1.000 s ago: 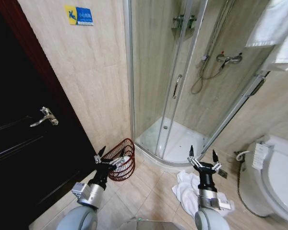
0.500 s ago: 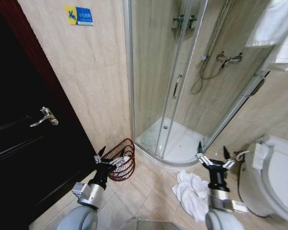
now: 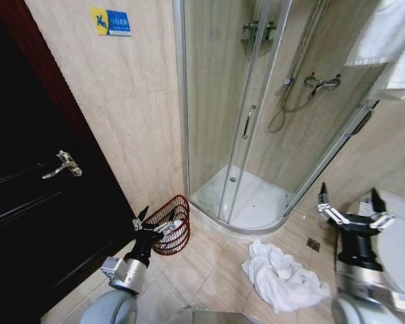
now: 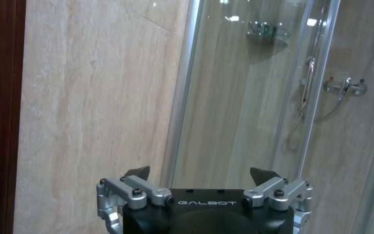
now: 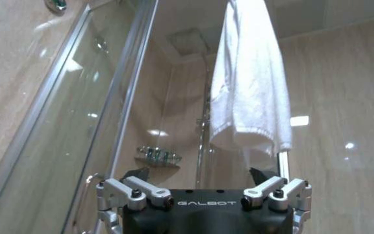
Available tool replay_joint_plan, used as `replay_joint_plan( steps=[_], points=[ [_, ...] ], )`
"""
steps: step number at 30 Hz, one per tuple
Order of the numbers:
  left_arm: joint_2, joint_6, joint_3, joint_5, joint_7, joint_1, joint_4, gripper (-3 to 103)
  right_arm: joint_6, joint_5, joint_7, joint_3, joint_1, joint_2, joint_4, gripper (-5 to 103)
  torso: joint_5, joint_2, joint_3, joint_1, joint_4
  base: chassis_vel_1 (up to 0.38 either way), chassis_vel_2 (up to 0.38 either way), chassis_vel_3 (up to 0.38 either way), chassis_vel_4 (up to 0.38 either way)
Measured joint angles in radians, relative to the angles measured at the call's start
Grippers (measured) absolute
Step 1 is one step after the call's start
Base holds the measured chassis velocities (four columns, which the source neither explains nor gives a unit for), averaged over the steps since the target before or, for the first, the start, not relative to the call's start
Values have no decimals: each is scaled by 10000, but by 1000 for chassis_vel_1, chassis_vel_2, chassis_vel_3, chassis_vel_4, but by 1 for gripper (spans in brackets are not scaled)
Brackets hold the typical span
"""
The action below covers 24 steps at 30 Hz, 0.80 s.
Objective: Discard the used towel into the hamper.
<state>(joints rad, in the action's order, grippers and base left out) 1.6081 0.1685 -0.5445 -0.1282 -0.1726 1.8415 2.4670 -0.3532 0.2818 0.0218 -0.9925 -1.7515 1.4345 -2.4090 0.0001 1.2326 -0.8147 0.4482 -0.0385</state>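
Your right tool [image 3: 351, 208] raised upright beside the toilet [image 3: 399, 250], fingers spread, empty, white towel [image 3: 282, 275] crumpled on the floor, your left tool [image 3: 155, 221] open, empty, before the hamper [image 3: 175, 226].

Bathroom corner with a glass shower enclosure.
Beige stone-look tiles are laid on the walls [image 3: 131, 115] and the floor [image 3: 209, 270]. A curved glass shower cabin [image 3: 236, 108] with metal frames is set in the corner, and a shower mixer with hose [image 3: 317, 84] is fixed to the wall inside it. A dark door [image 3: 34, 202] with a metal lever handle [image 3: 62, 165] is seen on the left, a small blue and yellow sign [image 3: 111, 21] above on the wall. A white toilet [image 3: 398, 236] is placed at the right edge. A white towel [image 5: 249, 83] is hung high on the right.
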Motion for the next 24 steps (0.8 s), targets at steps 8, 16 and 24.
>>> replay_joint_plan(
  steps=[8, 16, 24],
  points=[
    [-1, 5, 0, 0, 1, 0, -2, 100, 156, 943, -177, -594, -52, -668, -302, 100, -3, 0, 0, 0, 0, 0, 0, 0, 0],
    [-1, 6, -1, 0, 2, 0, -2, 100, 192, 1976, -296, -1166, 36, -1473, -450, 100, -2, 0, 0, 0, -1, -17, -16, 17, 16],
    [0, 6, 0, 0, 1, 0, -2, 100, 221, 2491, -405, -1748, 127, -1751, -260, 100, 2, 0, 0, 0, 2, -95, -109, 85, 86]
  ],
)
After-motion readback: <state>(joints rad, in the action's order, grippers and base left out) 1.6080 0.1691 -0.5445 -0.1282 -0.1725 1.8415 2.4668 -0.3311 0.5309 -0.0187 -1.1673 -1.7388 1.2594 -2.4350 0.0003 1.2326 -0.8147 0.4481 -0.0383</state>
